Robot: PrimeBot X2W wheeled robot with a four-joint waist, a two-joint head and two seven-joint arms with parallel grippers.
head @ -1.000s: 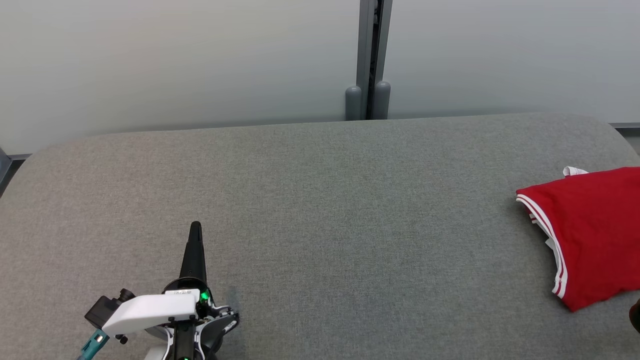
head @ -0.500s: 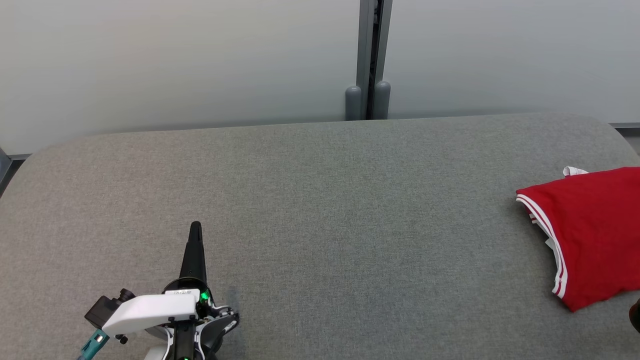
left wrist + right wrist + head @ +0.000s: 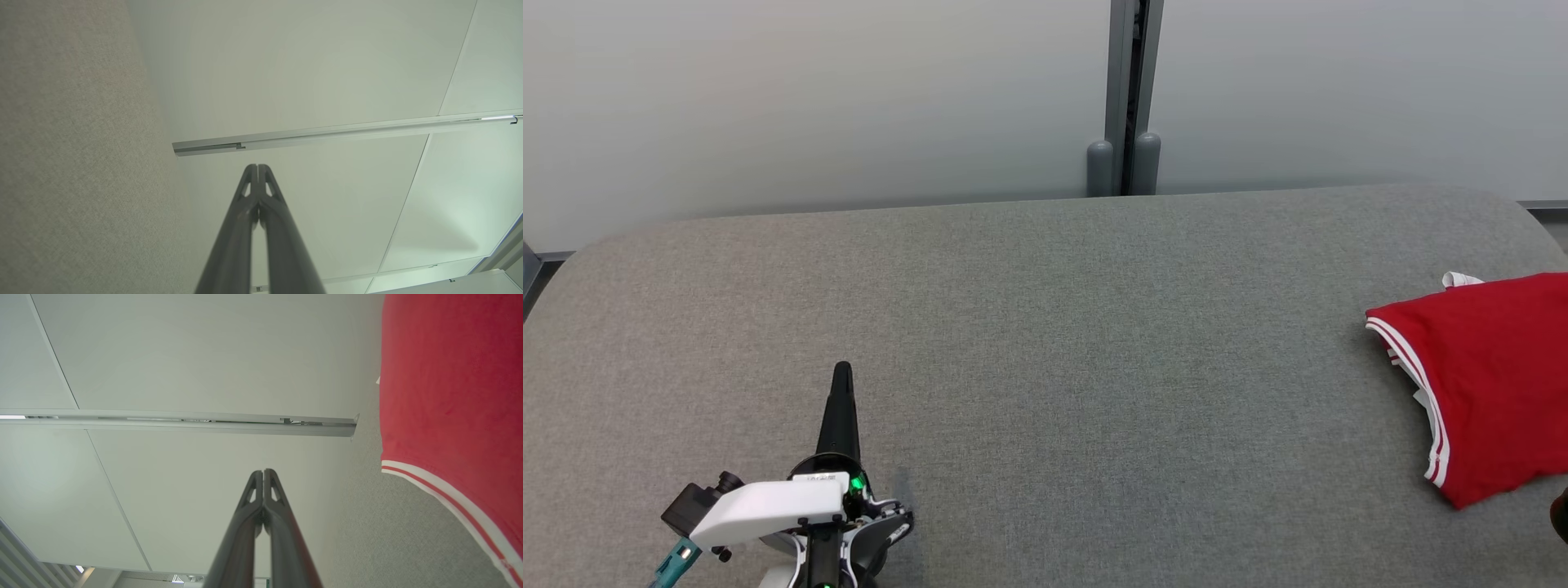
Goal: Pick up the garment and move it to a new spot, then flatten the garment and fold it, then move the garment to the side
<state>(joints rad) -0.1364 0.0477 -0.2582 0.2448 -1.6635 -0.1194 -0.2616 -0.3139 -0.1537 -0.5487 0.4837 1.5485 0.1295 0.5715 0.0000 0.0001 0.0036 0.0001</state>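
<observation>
Garment (image 3: 1486, 384) at the far right of the table (image 3: 1045, 327) in the head view, cut off by the frame's right edge. Lies flat on the grey cloth top as a red bundle, apparently folded over, with 2 white stripes of trim (image 3: 1413, 367) down its left border and a small white tab (image 3: 1460, 279) poking out at its far corner. Sits well apart from the left gripper (image 3: 841, 374), with a broad stretch of bare table between. Left gripper at the lower left, ahead of a white housing (image 3: 768, 510) with 1 green light (image 3: 856, 485); fingers pressed together into a single dark spike, pointing up the view toward the pale wall (image 3: 809, 98) and the grey post (image 3: 1127, 82). Hovering above the table, not touching it. In the left wrist view, left gripper (image 3: 258, 167) with both tips meeting, no gap, nothing pinched; table (image 3: 61, 163) along the left side, a metal rail (image 3: 327, 132) crossing the wall just beyond the tips. In the right wrist view, right gripper (image 3: 263, 472) closed the same way, tips touching, nothing between them. Garment (image 3: 449, 375) to the right of those fingers and apart from them, its striped trim (image 3: 449, 494) slanting toward the lower right corner, a strip of grey table (image 3: 388, 539) between fingers and cloth. Rail (image 3: 184, 422) across the wall beyond the tips here too.
</observation>
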